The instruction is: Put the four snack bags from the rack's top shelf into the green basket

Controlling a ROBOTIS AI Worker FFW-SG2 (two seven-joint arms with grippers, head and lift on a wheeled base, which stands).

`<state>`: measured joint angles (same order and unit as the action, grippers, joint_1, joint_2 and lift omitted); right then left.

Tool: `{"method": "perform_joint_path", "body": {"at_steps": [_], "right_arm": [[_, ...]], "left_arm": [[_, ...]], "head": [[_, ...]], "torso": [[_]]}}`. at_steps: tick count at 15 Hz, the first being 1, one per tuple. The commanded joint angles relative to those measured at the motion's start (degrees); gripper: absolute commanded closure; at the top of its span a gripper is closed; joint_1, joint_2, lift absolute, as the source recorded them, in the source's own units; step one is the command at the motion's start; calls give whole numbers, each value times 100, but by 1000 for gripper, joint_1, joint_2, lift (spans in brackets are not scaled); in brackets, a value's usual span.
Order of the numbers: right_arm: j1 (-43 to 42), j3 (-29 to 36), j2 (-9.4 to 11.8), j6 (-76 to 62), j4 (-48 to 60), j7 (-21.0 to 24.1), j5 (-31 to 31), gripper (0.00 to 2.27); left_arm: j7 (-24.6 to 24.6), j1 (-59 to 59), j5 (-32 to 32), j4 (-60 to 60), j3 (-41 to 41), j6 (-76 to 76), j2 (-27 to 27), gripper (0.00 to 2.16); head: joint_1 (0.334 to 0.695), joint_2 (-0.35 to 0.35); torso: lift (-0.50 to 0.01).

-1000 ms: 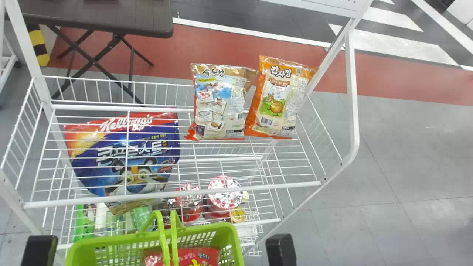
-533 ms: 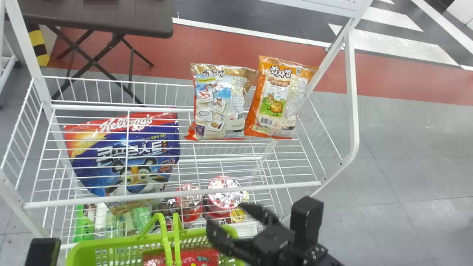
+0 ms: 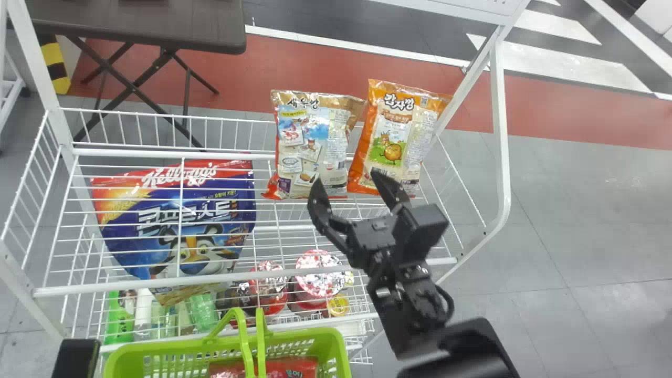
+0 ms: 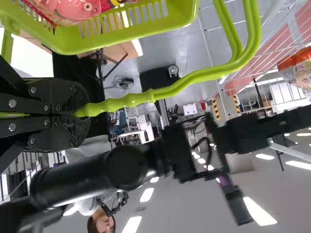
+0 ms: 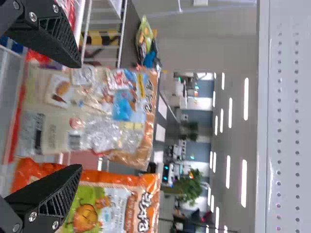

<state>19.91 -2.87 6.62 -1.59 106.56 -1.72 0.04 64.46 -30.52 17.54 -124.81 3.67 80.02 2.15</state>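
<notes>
I inspected the rack (image 3: 157, 285) and found two bags outstanding on its top shelf. My right arm (image 3: 391, 310) had just swung up over that shelf, so a third pick appeared due. The green basket (image 3: 226, 344), shifted slightly right, held red packaging (image 3: 294, 366); its full count could not be verified. The tan snack bag (image 3: 307, 144) and orange snack bag (image 3: 391, 134) stood before the right gripper (image 3: 346, 176), open and empty. My left gripper (image 4: 80, 115) was clamped on the basket's handle (image 4: 126, 101).

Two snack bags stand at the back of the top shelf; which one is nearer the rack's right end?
The orange bag; the tan-topped bag stands to its left.
</notes>
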Motion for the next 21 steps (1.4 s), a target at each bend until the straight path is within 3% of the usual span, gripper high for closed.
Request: {"method": "perform_joint_path", "body": {"at_steps": [1,4,5,8,9,13,18,21], "right_arm": [[-664,5,-73,-56,-680,14,110,90],[-1279,49,-73,138,-1225,-188,66,107],[-1402,49,-73,331,-1252,-496,39,434],[-1534,58,-73,1315,-1260,-935,4,1821],[-1543,49,-73,1351,-1252,-1050,4,2091],[-1059,181,-73,999,-707,-1208,-154,2165],[57,454,-64,1017,858,-1304,-330,2165],[1182,1069,-73,1667,2211,-1841,-699,2165]], "left_arm": [[-4,38,-5,19,-24,10,22,2145],[-4,99,-5,36,-50,63,31,2145],[-4,126,3,45,-59,81,31,2145],[-21,161,3,71,-59,98,40,2145],[-21,161,3,71,-50,98,31,2145],[-30,161,3,71,-50,98,31,2145],[-39,126,3,1,-86,81,31,2145],[-48,108,3,-17,-156,81,22,2145]], "head": [[695,-350],[695,-350],[695,-350],[695,-345],[695,-334],[695,-327],[695,-346],[695,-350]], "torso": [[0],[0],[0],[0],[0],[0],[0],[0]]}}
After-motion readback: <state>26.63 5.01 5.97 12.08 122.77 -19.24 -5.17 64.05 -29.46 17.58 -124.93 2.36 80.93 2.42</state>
